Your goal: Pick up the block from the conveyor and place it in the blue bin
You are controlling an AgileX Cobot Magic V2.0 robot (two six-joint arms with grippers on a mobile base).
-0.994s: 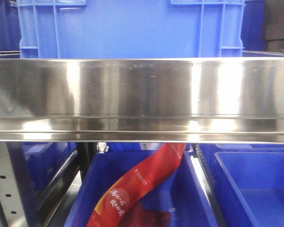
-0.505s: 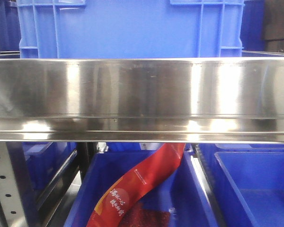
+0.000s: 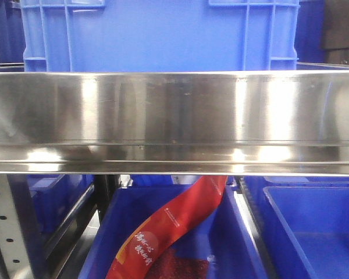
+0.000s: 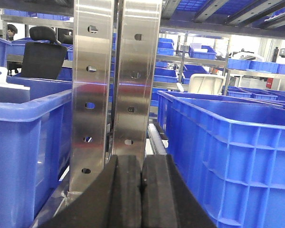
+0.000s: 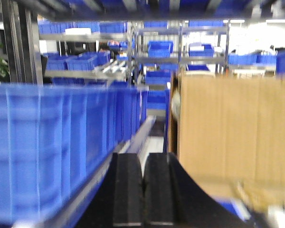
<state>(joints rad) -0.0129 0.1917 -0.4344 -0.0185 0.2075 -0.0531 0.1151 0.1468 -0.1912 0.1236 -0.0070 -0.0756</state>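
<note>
The green block and the conveyor are out of view in every frame. My left gripper (image 4: 141,164) is shut with nothing between its black pads; it faces a steel rack upright (image 4: 115,80), between blue bins (image 4: 237,156). My right gripper (image 5: 143,164) is shut and empty; it points along a row of blue bins (image 5: 52,142) beside a cardboard box (image 5: 232,137). The right wrist view is blurred. Neither gripper shows in the front view.
A steel shelf rail (image 3: 174,122) spans the front view, with a blue crate (image 3: 163,35) on top. Below it, a blue bin (image 3: 232,244) holds a red packet (image 3: 168,226). Another blue bin (image 3: 320,226) stands at the right. A perforated post (image 3: 6,226) stands at the lower left.
The front view has barely changed; the scene has shifted by only a few pixels.
</note>
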